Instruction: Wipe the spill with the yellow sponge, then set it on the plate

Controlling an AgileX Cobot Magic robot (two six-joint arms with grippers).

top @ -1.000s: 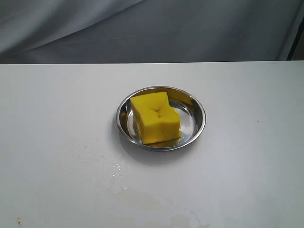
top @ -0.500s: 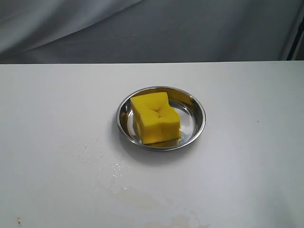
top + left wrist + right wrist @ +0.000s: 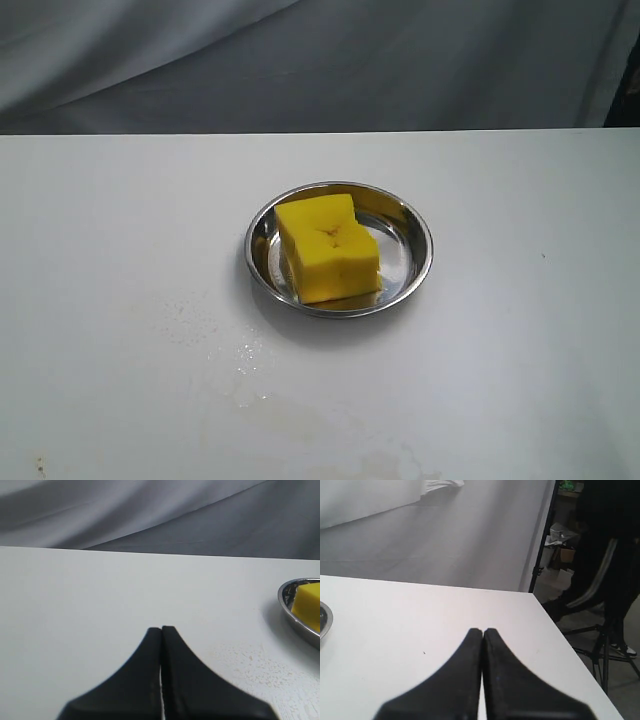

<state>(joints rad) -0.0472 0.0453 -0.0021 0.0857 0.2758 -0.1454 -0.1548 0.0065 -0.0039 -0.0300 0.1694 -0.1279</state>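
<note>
The yellow sponge (image 3: 328,247) lies inside the shiny steel plate (image 3: 412,226) at the middle of the white table, its brown mark facing up. No amber drop shows on the table; only a faint wet smear (image 3: 250,385) and dried flecks sit in front of the plate. Neither arm appears in the exterior view. My left gripper (image 3: 161,629) is shut with nothing in it, hovering over bare table away from the plate (image 3: 295,617) and the sponge (image 3: 308,605). My right gripper (image 3: 482,630) is shut and empty too, with the plate's rim (image 3: 324,620) at the frame edge.
A grey cloth backdrop (image 3: 320,60) hangs behind the table. The table's right edge (image 3: 570,650) drops off to a floor with a stand and dark equipment (image 3: 605,605). A tiny dark speck (image 3: 544,256) marks the table right of the plate.
A dark shape at the exterior view's top right corner has come further into frame. The sponge and plate have not moved.
</note>
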